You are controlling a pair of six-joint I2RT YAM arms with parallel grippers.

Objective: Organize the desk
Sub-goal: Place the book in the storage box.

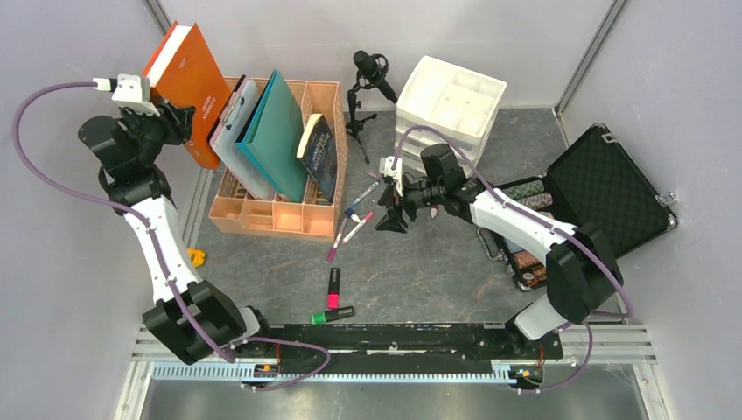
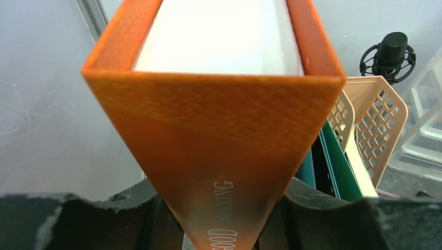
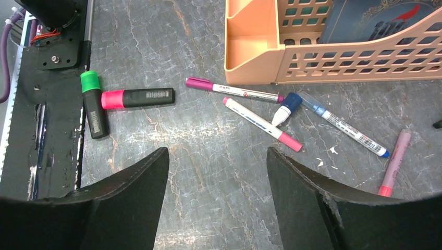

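- Desk point(image 1: 420, 280): dark grey stone-look top w/ pale veins. It runs under both arms betw. grey walls, w/ alu rails at the near edge.
- Left pincer point(image 2: 221, 224): clamped on orange hardback point(image 2: 213, 120), w/ fingers point(image 2: 120, 219) either side of the spine. The book is off the desk, tilted, at far left, just beside peach organiser point(image 1: 262, 214).
- Spine text, pale letters: "GOOD" is clear and the next word looks like "MORNING". The rest is cut off by the frame edge. Cover print in the top view is too small to read.
- Right pincer point(image 3: 216, 153): jaws apart, nothing betw. them, hovering over bare desk near the pens.
- Organiser holds grey folder point(image 1: 236, 131), teal folder point(image 1: 280, 136) and dark blue book point(image 1: 319, 153). The book has gold lettering, illegible.
- Loose on the desk to the right of the organiser:
  - magenta-cap pen point(image 3: 234, 91), tiny print, can't read
  - pink-end pen point(image 3: 263, 125)
  - blue-cap marker point(image 3: 286, 108)
  - blue-tip pen point(image 3: 344, 125) w/ barcode strip
  - pink stick point(image 3: 394, 161)
- Nearer the arm bases: pink-cap highlighter point(image 3: 138, 98) w/ barcode label, its cap just beside green-cap highlighter point(image 3: 94, 104).
- Far side: mic point(image 1: 372, 70) on a small tripod, next to white drawer unit point(image 1: 451, 96).
- Right side: black case point(image 1: 612, 188) lying open, foam-lined, w/ rows of chips point(image 1: 529, 197) inside.
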